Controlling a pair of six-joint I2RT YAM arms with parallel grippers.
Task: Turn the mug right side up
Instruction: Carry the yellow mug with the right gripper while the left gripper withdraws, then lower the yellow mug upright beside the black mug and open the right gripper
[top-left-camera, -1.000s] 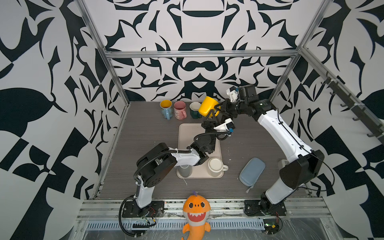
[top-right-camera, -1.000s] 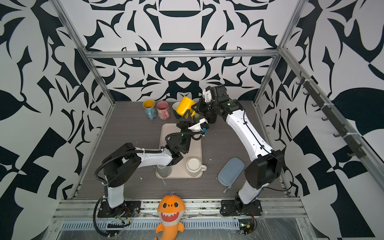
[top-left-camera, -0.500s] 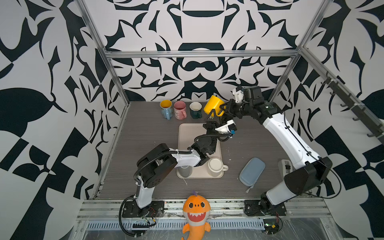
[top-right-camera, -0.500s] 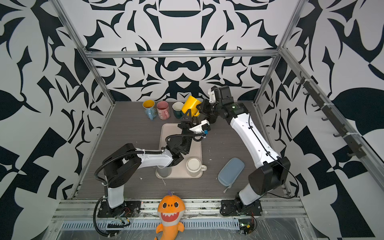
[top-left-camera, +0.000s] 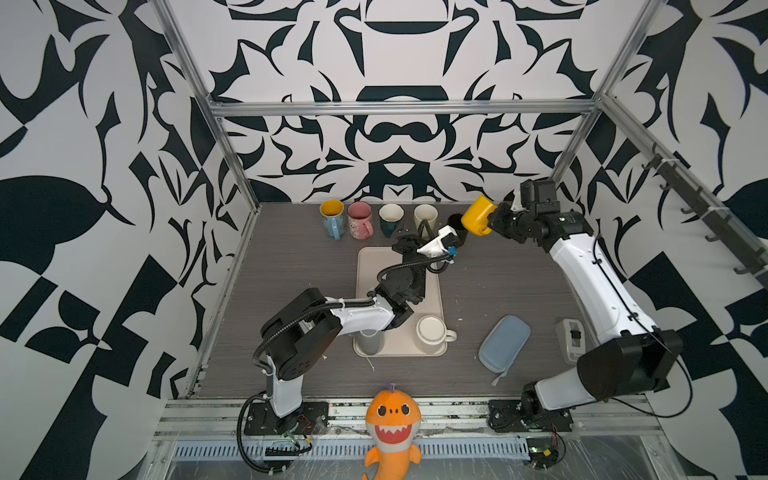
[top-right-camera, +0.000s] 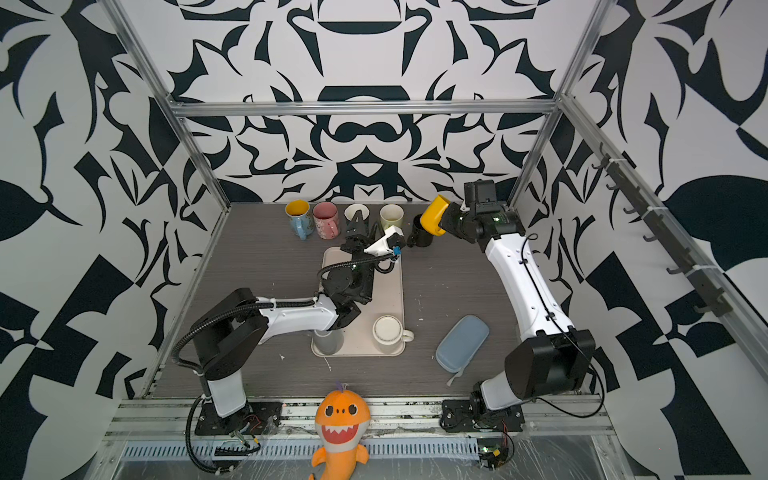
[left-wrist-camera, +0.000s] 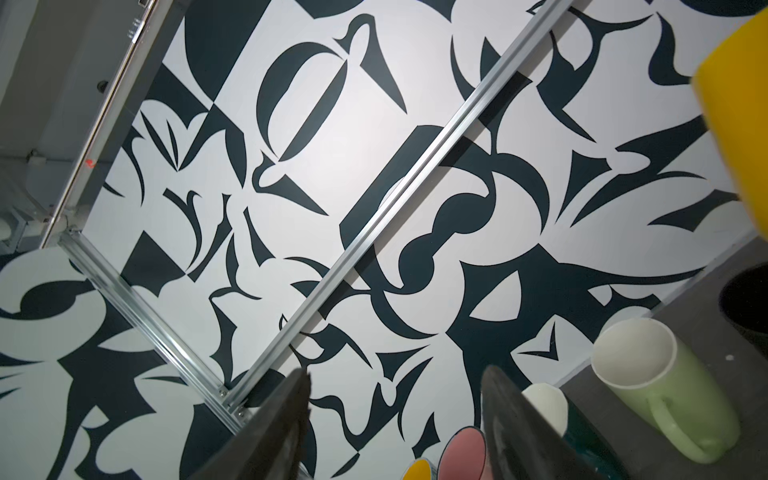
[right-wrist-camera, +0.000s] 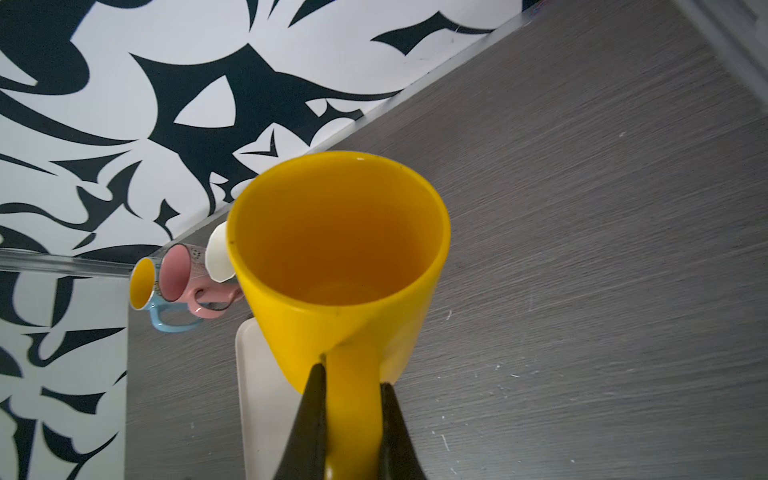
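Observation:
The yellow mug hangs in the air at the back right, tilted, with its mouth facing up and to the left. My right gripper is shut on its handle; in the right wrist view both fingers pinch the handle and I look into the mug's empty inside. My left gripper is open and empty. It points up at the back wall, just in front of the row of mugs and left of the yellow mug.
Along the back wall stand a blue mug, a pink mug, a dark green mug, a pale green mug and a black mug. A beige tray bears an upside-down white mug and a grey cup. A blue-grey case lies right of it.
My right gripper has carried the yellow mug to the right, away from the left gripper. The left gripper's jaws have spread wider and the left arm has stayed about where it was.

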